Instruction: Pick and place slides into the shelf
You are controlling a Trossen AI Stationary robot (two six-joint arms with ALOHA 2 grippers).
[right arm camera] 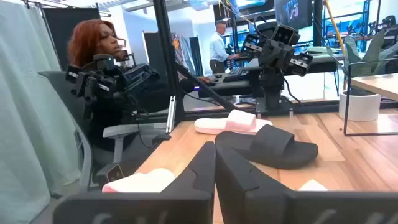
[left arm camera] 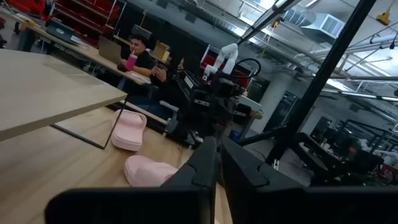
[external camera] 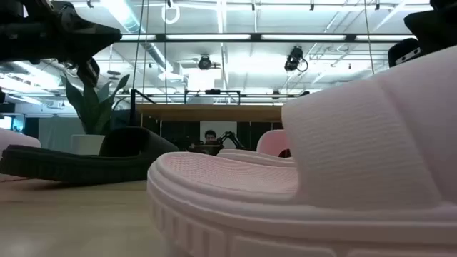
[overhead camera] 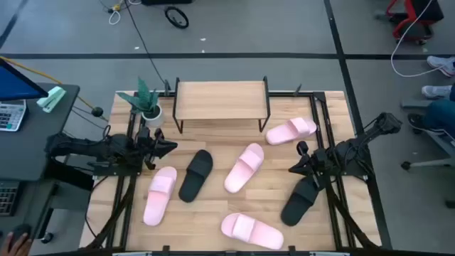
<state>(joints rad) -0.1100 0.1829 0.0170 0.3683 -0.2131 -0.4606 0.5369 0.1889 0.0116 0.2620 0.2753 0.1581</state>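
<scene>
Wood makes up the table (overhead camera: 213,203), and at its far edge stands the shelf (overhead camera: 221,99), a light board on thin black wire legs, with nothing on or under it. Both arms sit low at the table's sides: the left gripper (overhead camera: 169,147) hangs over the left part, just beyond the toe of a pink slide (overhead camera: 160,195), its fingers pressed together on nothing; the right gripper (overhead camera: 294,169) hangs over the right part, just above the black slide (overhead camera: 301,199) there, fingers likewise together and empty. Six slides lie loose on the table. A second black one (overhead camera: 196,174) lies beside the left pink one, a pink slide (overhead camera: 244,168) lies in the middle, another (overhead camera: 291,131) near the shelf's right leg, and the last pink one (overhead camera: 252,230) at the near edge. A small potted plant (overhead camera: 148,102) stands at the shelf's left end. Beyond the table's right side a person (right arm camera: 99,46) sits in a chair.
</scene>
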